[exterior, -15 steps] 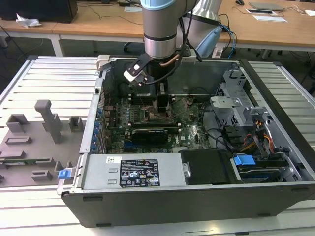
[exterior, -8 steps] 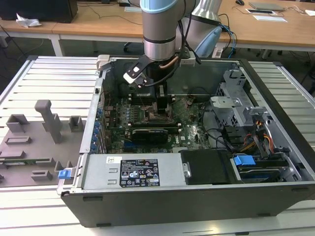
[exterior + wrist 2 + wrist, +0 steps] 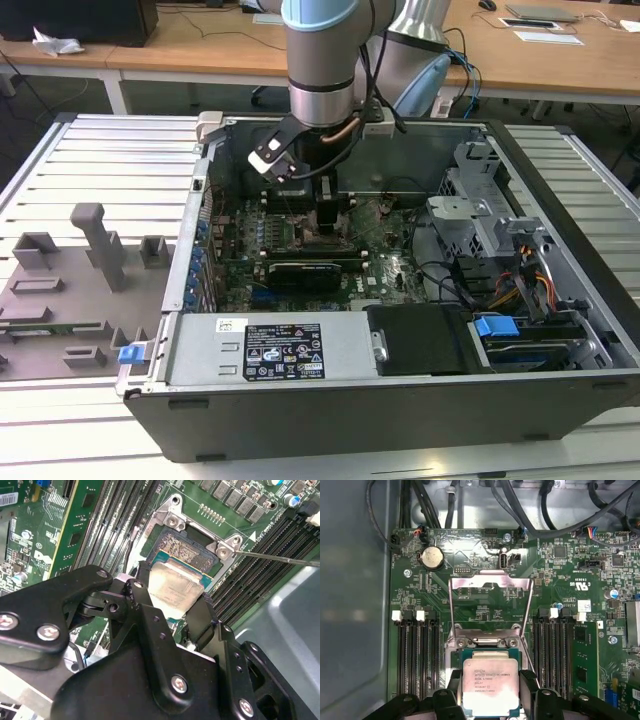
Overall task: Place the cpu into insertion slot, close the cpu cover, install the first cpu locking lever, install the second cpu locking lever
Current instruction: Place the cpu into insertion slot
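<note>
Silver cpu [image 3: 492, 685] between the jaws

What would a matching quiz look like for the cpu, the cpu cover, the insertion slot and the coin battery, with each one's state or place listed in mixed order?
Things:
1. cpu
2. cpu cover
3. insertion slot
4. coin battery

States:
A. swung open, off the slot
B. gripped by the pincer
C. pin field partly uncovered
D. round, silvery, set on the green board

Pairs: 1-B, 2-A, 3-C, 4-D
</note>
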Available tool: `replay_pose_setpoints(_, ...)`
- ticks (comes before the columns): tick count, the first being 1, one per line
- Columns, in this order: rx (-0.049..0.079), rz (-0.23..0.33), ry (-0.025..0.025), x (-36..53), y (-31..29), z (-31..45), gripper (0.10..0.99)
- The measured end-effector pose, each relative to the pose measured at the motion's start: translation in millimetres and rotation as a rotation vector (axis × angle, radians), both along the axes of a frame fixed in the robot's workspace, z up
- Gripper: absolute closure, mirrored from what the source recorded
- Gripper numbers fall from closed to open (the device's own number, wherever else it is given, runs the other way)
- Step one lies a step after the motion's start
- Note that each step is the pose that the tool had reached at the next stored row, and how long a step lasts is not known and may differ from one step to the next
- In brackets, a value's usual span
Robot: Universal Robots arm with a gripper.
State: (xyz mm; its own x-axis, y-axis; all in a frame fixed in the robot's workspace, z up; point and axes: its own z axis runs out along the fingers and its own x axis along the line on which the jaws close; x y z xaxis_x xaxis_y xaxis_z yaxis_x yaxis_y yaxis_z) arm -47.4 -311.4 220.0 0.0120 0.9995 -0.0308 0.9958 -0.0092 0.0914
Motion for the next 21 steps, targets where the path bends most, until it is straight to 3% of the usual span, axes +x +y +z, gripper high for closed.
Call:
replay_pose_setpoints(10, -0.002, 0.0, 0.0001, -3.7, -0.7, -12.9, 0.545)
replay_pose_setpoints(21, -0.004, 0.0, 0.0001, -4.8, 2.3, -19.5, 0.545)
